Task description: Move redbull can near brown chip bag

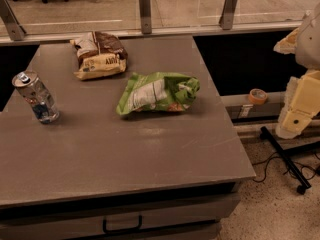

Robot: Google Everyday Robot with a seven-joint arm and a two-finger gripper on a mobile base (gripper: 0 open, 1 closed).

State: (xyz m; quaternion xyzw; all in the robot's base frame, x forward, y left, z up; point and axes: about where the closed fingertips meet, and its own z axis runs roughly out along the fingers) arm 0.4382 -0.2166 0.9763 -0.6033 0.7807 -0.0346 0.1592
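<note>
The redbull can [36, 97] stands upright at the left edge of the grey table [150, 149], silver and blue with a pull-tab top. The brown chip bag [100, 54] lies at the back of the table, up and to the right of the can and apart from it. My gripper [287, 44] is at the far right edge of the view, off the table and well away from both things, on the cream arm [300, 104]. It holds nothing that I can see.
A bright green and white bag [159, 92] lies mid-table, between the can's side and the arm. A glass rail with metal posts [145, 10] runs behind the table. An orange tape roll [257, 95] and a black stand [285, 156] with cables are at right.
</note>
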